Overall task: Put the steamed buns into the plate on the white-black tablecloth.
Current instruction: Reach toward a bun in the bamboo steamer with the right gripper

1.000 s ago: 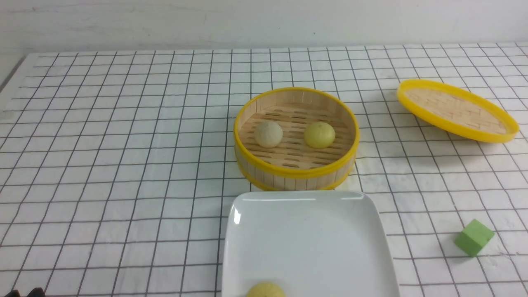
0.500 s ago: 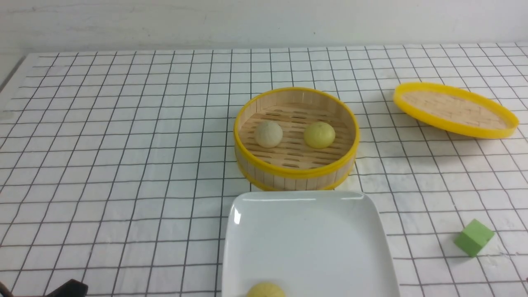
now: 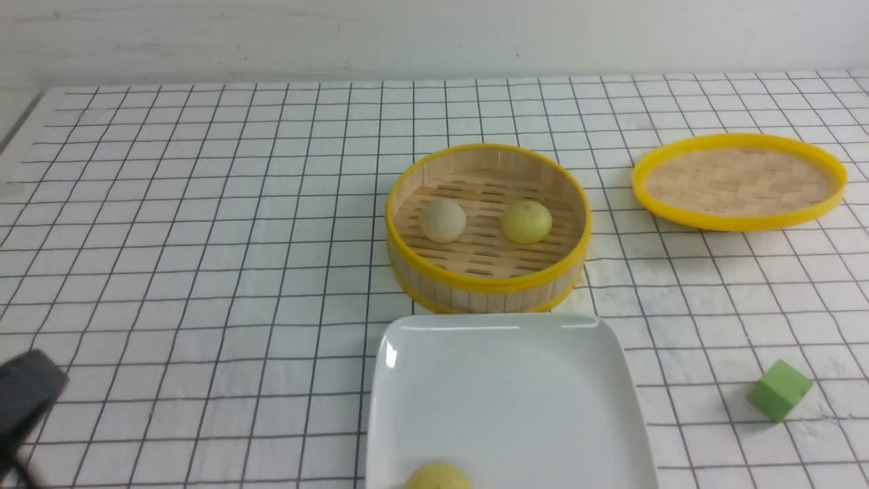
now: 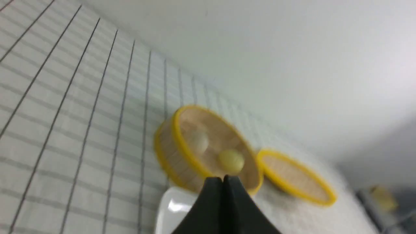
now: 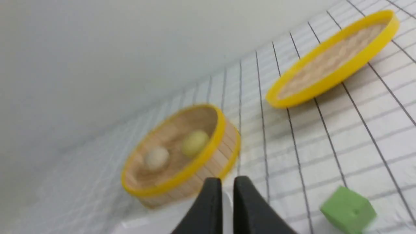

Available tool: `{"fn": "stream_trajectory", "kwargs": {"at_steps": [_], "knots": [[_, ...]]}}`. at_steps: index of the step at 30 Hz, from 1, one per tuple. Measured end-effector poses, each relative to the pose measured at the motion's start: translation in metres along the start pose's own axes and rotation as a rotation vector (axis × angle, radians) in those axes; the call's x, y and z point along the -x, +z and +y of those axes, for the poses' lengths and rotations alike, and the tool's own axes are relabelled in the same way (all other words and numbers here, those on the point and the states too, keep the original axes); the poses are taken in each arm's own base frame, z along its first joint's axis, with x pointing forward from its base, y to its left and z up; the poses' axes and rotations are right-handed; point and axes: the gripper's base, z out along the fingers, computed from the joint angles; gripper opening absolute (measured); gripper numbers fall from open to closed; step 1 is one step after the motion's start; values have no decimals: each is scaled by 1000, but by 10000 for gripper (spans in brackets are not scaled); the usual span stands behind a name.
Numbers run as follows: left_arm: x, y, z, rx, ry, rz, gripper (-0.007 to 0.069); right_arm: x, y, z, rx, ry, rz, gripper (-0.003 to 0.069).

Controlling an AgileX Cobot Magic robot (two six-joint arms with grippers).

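Note:
A beige bun (image 3: 442, 220) and a pale yellow bun (image 3: 525, 222) sit in the bamboo steamer basket (image 3: 489, 285) at the middle of the white-black tablecloth (image 3: 204, 238). Another yellow bun (image 3: 438, 477) lies on the white plate (image 3: 509, 380) at its near edge, partly cut off. My left gripper (image 4: 223, 178) is shut and empty; it shows as a dark blur at the front view's lower left (image 3: 24, 394). My right gripper (image 5: 227, 182) is out of the front view, its jaws almost together with a thin gap, holding nothing.
The yellow-rimmed bamboo lid (image 3: 740, 180) lies tilted on the cloth right of the basket. A green cube (image 3: 779, 390) sits near the front right, beside the plate. A white wall runs behind the table.
The lid has shifted its tilt. My left gripper has risen into the front view at the lower left. The buns have not moved.

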Motion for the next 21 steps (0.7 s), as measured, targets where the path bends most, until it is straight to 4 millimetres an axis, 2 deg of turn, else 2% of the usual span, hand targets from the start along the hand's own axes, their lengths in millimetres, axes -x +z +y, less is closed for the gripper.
{"fn": "stream_trajectory", "kwargs": {"at_steps": [1,2,4,5,7,8,9,11,14,15,17,19,21], "knots": [[0,3,0,22,7,43,2,0,2,0,-16,-7,30,9],[-1,16,3,110,26,220,2,1,8,1,-75,-38,203,-10],[-2,35,10,227,45,423,2,1,19,0,-161,-55,438,-13],[-2,34,10,231,51,429,2,1,22,-1,-175,-55,467,-13],[3,52,19,343,88,573,2,9,35,1,-212,-67,591,-13],[5,53,19,354,97,579,2,11,38,1,-212,-71,603,-13],[10,64,23,408,122,628,2,19,55,4,-197,-86,660,-11],[13,70,24,426,129,645,2,26,64,9,-157,-105,675,-8],[15,84,29,456,123,696,2,39,101,21,14,-143,740,14],[14,84,29,457,123,698,2,39,106,22,26,-130,750,19],[14,87,30,462,119,708,4,43,125,27,103,-162,765,43],[14,89,31,461,118,705,9,43,158,37,175,-192,801,99],[15,90,30,459,118,699,13,45,182,47,196,-228,812,141]]}}
